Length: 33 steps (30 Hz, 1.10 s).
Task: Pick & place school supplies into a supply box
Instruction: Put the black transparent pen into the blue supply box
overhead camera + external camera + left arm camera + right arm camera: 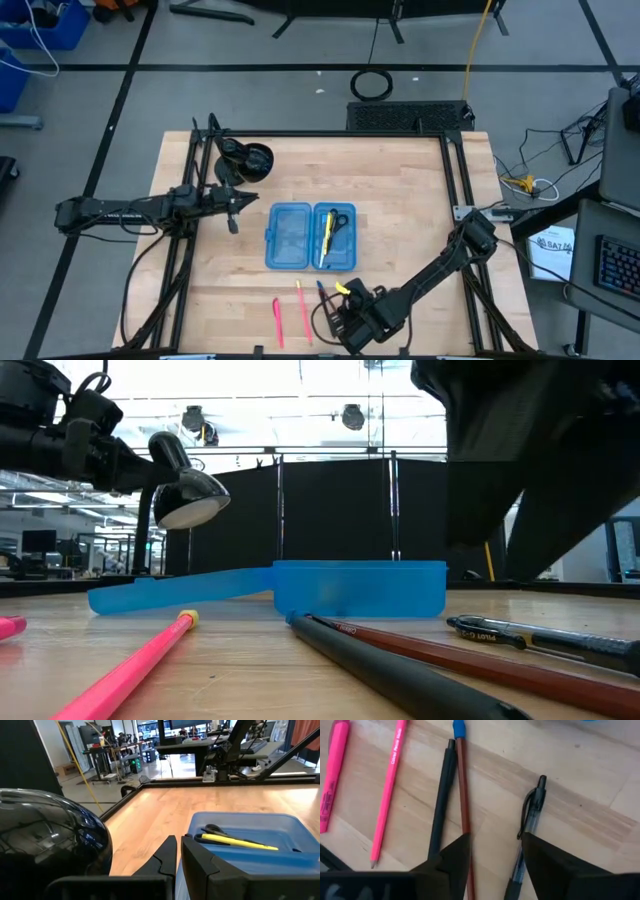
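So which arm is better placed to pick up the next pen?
The right. Its tool hangs open directly over the loose pens near the table's front edge. The left tool sits shut beside the supply box, away from them.

— What can't you make out from above?

— My right gripper point(352, 318) at six o'clock covers the dark pens there; whether anything sits between its fingers, I cannot tell.

— And at the wrist?

— The thick pink marker point(334, 767), the clear-barrelled black pen point(526, 837) and the brown pencil with a blue end point(464, 805) run off the edge.

— The translucent blue plastic case point(360, 588)?

— At table height its wall hides the contents.
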Available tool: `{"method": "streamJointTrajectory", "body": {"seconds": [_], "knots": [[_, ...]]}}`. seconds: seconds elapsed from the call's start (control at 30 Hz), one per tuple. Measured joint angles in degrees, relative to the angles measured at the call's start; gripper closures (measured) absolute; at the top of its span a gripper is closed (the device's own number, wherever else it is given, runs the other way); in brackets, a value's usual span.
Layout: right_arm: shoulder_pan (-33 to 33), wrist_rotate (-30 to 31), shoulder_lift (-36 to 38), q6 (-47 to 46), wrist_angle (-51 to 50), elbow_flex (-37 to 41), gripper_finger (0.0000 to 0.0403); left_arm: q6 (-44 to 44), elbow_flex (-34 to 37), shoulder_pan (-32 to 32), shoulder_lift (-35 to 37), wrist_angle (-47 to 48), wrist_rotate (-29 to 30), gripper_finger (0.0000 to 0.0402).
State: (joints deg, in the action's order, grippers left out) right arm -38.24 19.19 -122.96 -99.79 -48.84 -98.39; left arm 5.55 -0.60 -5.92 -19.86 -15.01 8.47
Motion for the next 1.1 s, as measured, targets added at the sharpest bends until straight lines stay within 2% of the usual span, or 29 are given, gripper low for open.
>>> {"method": "streamJointTrajectory", "body": {"seconds": [0.23,0.47,0.6,0.8,1.1], "knots": [[0.1,-7.4,0.0,-1.7,-1.9,0.0,0.0236,-0.8,0.0,0.0,0.0,2.3,0.0,0.0371],[-0.1,-9.2,-0.3,-3.0,-1.6,0.0,0.0259,-0.9,0.0,0.0,0.0,3.0,0.0,0.0371],[-0.1,-11.9,-2.4,-3.1,-1.0,0.0,0.0273,-1.2,0.0,0.0,0.0,3.0,0.0,0.0371],[-0.2,-12.9,-5.6,-2.4,0.3,-0.3,0.0289,-1.6,0.0,0.0,0.0,3.0,0.0,0.0371],[0.1,-18.3,-8.1,0.6,-4.1,2.0,0.0335,-4.3,0.0,0.0,0.0,3.3,0.0,0.0371]]}}
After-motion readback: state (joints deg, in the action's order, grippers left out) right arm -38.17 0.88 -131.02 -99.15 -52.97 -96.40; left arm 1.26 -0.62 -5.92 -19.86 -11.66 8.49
